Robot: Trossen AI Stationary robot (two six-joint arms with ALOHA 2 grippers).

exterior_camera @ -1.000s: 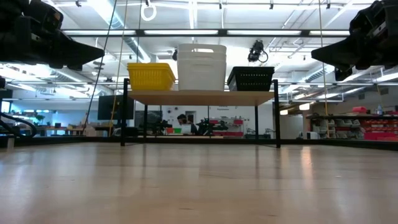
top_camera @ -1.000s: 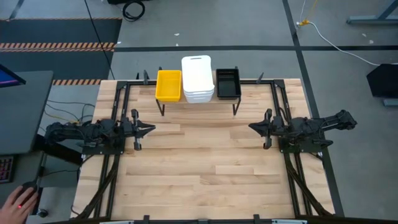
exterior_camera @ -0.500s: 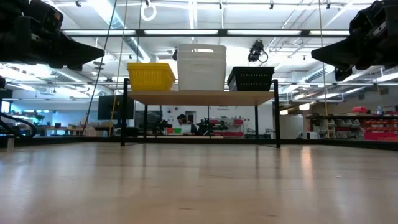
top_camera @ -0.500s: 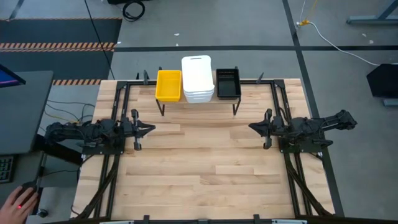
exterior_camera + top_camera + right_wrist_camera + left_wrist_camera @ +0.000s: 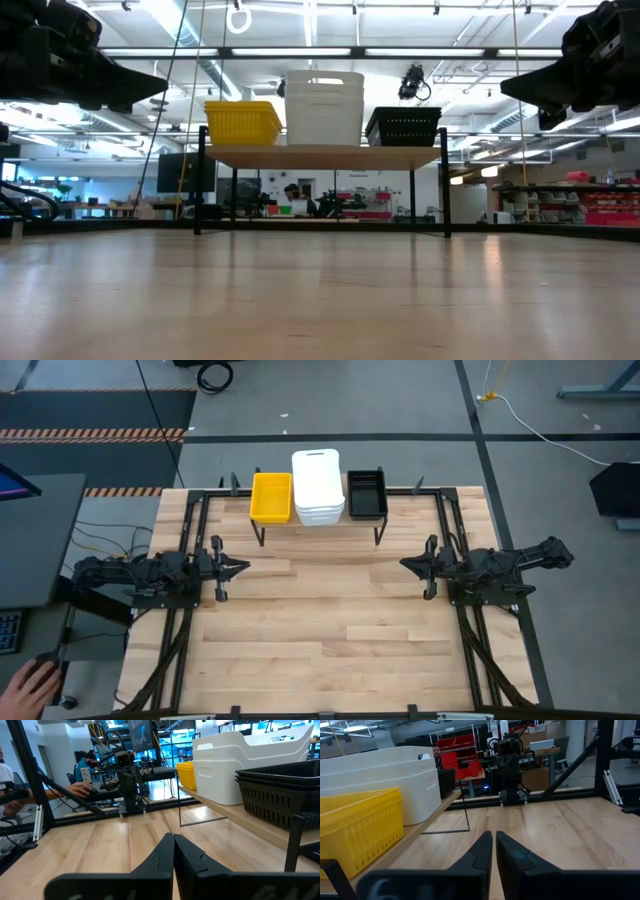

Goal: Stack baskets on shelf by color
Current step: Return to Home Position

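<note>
The shelf [image 5: 318, 523] stands at the table's far edge on thin black legs. On its board sit the yellow baskets [image 5: 271, 497], the stacked white baskets [image 5: 318, 487] and the black mesh baskets [image 5: 366, 493], side by side; the low view shows the yellow [image 5: 242, 122], white [image 5: 324, 107] and black [image 5: 403, 127] baskets in a row. My left gripper [image 5: 243, 568] hovers shut near the table's left side, pointing right. My right gripper [image 5: 404, 565] hovers shut near the right side, pointing left. Both are far from the shelf.
Black frame rails [image 5: 186, 550] run along the table's left and right sides. A person's hand [image 5: 32, 682] rests on something off the table's near left corner. Bare wood tabletop [image 5: 320, 610] lies between the two grippers and in front of the shelf.
</note>
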